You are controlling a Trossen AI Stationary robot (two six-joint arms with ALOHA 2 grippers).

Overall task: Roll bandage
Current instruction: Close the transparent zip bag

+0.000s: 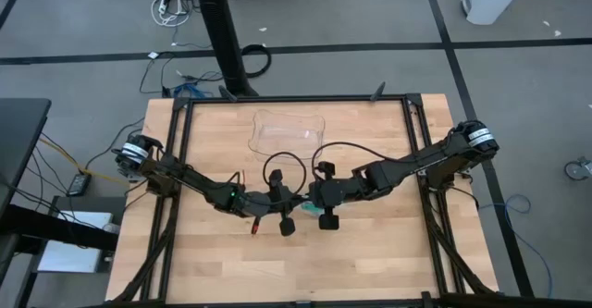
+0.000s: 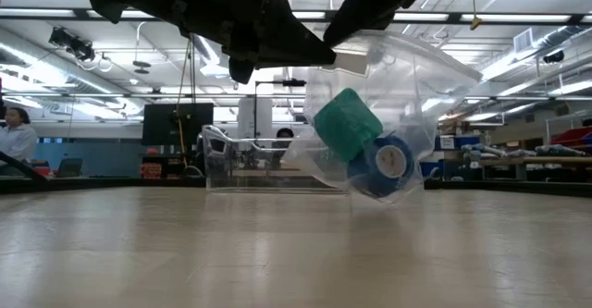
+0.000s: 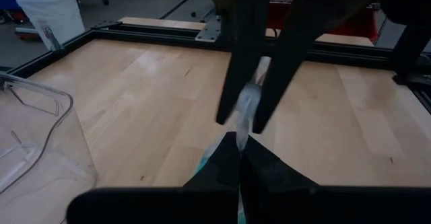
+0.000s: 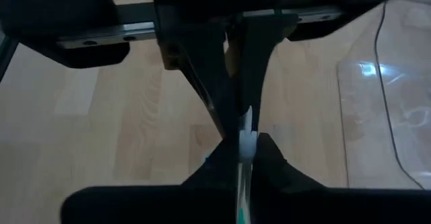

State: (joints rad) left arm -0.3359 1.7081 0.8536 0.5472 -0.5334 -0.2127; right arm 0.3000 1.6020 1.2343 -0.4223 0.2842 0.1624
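My arms hang dark overhead; a clear plastic bag (image 2: 407,95) dangles above the surface (image 2: 277,252), the bandage (image 2: 347,123) and a blue roll (image 2: 387,166) inside.

Matt cloth bandage (image 2: 348,124), glossy clear plastic bag (image 2: 407,86)

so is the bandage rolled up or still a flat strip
Rolled up: the low view shows the bandage as a stubby teal cylinder inside a clear plastic bag held off the table, next to a blue roll.
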